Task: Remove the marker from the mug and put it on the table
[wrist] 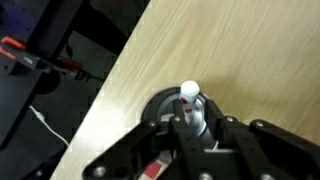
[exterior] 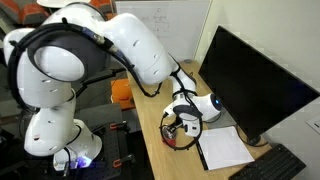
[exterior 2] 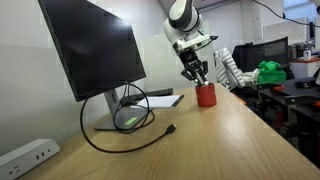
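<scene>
The small red mug (exterior 2: pixel 206 97) stands on the light tan table (exterior 2: pixel 210 140); it also shows under the gripper in an exterior view (exterior: pixel 171 131). In the wrist view the white marker (wrist: pixel 189 98), with red markings, stands up out of the dark mug opening (wrist: pixel 160 104). My gripper (wrist: pixel 190 128) hangs straight above the mug, and its two fingers are closing on the marker from both sides. The gripper also shows in both exterior views (exterior 2: pixel 197 72) (exterior: pixel 178 120). The marker's lower part is hidden inside the mug.
A large black monitor (exterior 2: pixel 95 50) stands beside the mug, with a black cable (exterior 2: pixel 120 142) looped at its foot. A white sheet of paper (exterior: pixel 225 148), a keyboard (exterior: pixel 275 165) and an orange object (exterior: pixel 121 93) lie nearby. A power strip (exterior 2: pixel 25 157) sits at the near end.
</scene>
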Controlling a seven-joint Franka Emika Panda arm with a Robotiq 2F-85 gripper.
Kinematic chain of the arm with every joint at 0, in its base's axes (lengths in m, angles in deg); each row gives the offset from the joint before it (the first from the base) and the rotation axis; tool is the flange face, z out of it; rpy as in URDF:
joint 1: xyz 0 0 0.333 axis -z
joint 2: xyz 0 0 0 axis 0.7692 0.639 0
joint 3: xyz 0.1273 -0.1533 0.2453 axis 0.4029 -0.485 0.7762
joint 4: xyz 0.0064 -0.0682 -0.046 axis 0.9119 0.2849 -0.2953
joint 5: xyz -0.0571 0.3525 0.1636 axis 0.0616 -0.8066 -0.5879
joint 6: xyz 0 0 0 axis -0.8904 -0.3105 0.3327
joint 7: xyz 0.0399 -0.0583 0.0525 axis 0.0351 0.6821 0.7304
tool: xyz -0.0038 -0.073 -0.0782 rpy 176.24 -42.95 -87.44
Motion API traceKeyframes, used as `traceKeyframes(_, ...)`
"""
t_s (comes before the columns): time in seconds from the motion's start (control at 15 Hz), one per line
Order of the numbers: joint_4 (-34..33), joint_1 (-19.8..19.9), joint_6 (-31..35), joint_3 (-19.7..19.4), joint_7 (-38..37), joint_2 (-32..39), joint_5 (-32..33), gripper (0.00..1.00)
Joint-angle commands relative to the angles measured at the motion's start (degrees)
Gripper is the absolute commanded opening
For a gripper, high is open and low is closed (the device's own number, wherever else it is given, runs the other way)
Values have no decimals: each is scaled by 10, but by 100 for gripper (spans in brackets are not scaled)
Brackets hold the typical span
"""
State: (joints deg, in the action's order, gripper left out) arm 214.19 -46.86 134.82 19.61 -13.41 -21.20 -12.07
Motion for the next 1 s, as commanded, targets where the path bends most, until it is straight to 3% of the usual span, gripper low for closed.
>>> traceKeyframes(0.0,12,-4,6,-4,2,-14,-4,14)
traceKeyframes(0.07,14,-4,3,-4,4,-17,-3,14)
traceKeyframes(0.27,26,-4,1,-4,6,-31,0,2)
traceKeyframes(0.53,37,-6,-1,-1,6,-43,1,0)
traceKeyframes(0.6,39,-7,-1,0,5,-45,1,22)
traceKeyframes(0.93,45,-8,0,2,5,-50,2,56)
